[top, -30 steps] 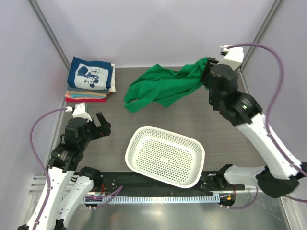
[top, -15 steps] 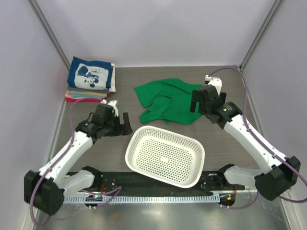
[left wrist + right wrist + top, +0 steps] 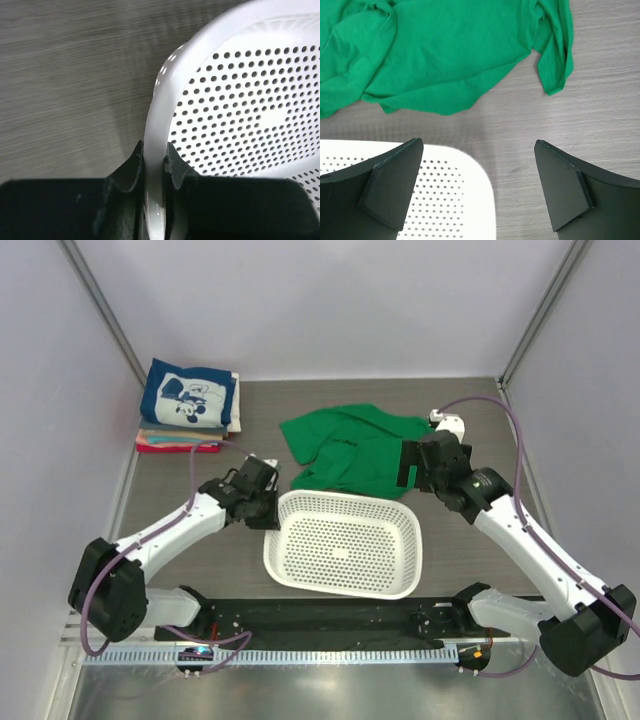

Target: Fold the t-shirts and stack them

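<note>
A crumpled green t-shirt lies at the back middle of the table; the right wrist view has it ahead of the fingers. My right gripper hangs open and empty by the shirt's right edge, its fingers spread wide over bare table. A stack of folded t-shirts, navy with white print on top, sits at the back left. My left gripper is shut on the left rim of the white basket, one finger on each side of it.
The white perforated basket stands in the near middle, between the two arms, its corner just under the right gripper. Pale walls close in the table on the left, back and right. A black rail runs along the near edge.
The right gripper has let go of the green shirt, which dropped from the back right onto the table. The left arm swung over to the basket and closed on its rim; the basket turned slightly.
</note>
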